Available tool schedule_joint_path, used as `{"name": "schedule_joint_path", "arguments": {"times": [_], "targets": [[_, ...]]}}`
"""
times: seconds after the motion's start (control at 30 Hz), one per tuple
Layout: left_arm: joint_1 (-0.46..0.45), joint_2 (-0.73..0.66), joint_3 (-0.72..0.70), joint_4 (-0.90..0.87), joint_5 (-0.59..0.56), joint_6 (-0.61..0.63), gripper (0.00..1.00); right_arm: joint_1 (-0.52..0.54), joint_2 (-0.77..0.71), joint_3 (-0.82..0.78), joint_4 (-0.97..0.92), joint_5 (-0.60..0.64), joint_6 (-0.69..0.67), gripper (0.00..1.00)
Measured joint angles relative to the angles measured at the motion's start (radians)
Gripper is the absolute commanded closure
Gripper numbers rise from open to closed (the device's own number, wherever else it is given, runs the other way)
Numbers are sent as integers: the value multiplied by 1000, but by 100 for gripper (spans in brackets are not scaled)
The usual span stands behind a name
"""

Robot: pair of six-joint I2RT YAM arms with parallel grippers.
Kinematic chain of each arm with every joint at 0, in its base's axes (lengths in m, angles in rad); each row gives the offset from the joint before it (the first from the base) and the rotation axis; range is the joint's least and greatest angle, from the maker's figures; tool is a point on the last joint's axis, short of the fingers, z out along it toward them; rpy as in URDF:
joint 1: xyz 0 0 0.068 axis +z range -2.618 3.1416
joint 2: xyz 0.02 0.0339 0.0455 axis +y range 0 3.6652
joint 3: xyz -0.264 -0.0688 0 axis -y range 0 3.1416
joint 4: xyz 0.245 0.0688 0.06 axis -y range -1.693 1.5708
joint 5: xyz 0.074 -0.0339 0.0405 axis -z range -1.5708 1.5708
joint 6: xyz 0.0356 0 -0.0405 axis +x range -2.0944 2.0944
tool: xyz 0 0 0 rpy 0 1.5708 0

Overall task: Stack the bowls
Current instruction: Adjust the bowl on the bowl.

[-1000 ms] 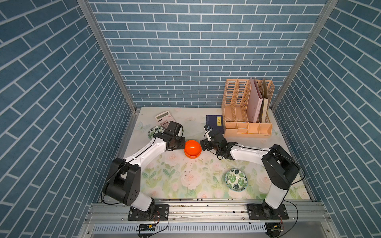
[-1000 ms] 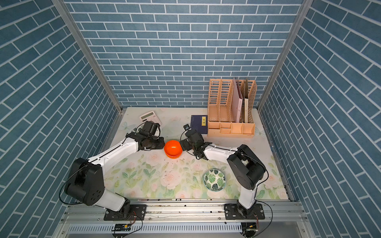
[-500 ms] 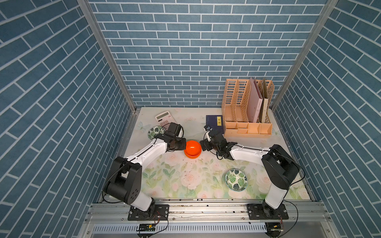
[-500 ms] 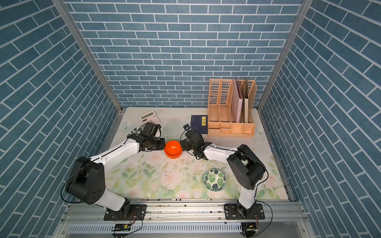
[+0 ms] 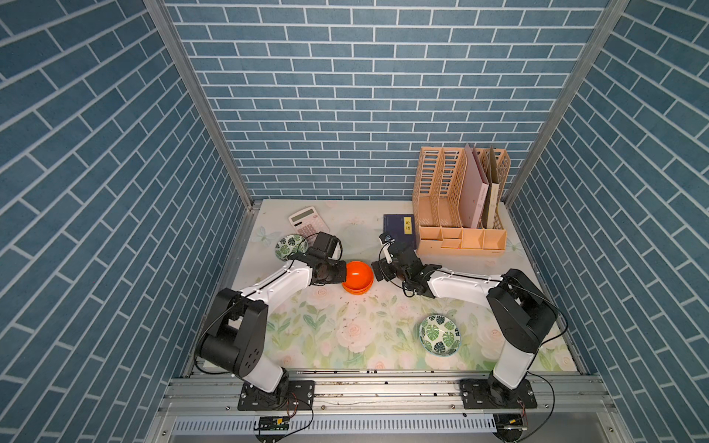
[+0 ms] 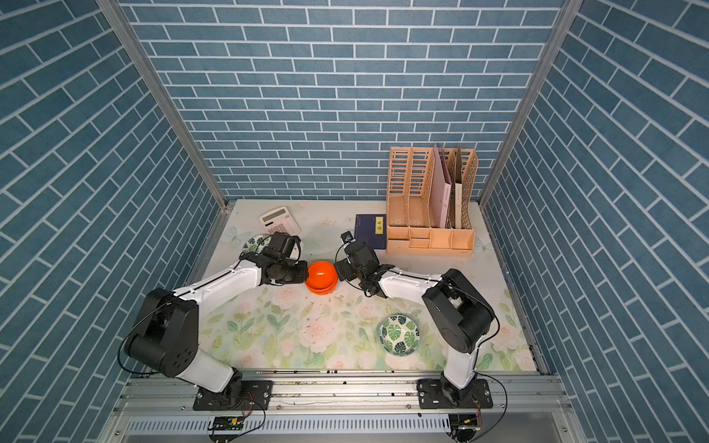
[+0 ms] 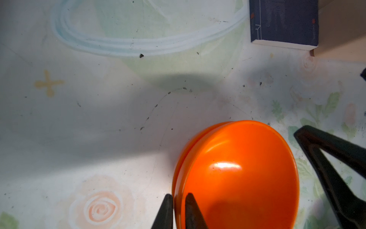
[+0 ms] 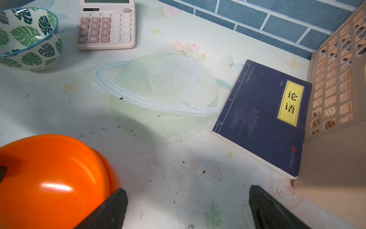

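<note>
A leaf-print bowl [image 5: 289, 247] is set far left, near the calculator [image 5: 307, 222]. The left gripper [image 7: 179, 195], its arm stretched low, is closed on the rim of the nested orange bowls [image 5: 358, 278] at centre. The right gripper [image 8: 187, 189] is held wide open just beside them, gripping nothing. A second leaf-print bowl [image 5: 440, 335] is seen front right

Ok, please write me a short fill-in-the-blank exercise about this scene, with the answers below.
1. The left end effector is shut on the ___ of the orange bowls.
2. The right end effector, beside them, is ___.
3. One leaf bowl stands by the calculator; the other stands nearer the ___ arm.
Answers: rim; open; right.
</note>
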Motion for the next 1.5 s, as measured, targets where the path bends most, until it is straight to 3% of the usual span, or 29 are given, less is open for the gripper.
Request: {"name": "schedule_joint_path", "arguments": {"times": [0.1, 0.23, 1.1, 1.23, 1.5], "targets": [[0, 3, 0, 10, 10, -3, 93, 0, -4, 0, 0, -4, 2, 1], [0, 9, -6, 19, 36, -13, 96, 0, -21, -9, 4, -16, 8, 1], [0, 31, 24, -27, -1, -2, 91, 1, -103, -45, 36, -64, 51, 1], [0, 40, 25, -28, -4, 1, 85, 1, -103, -45, 37, -65, 51, 1], [-16, 41, 78, -51, -26, 6, 84, 2, -103, -45, 37, -64, 51, 1]]}}
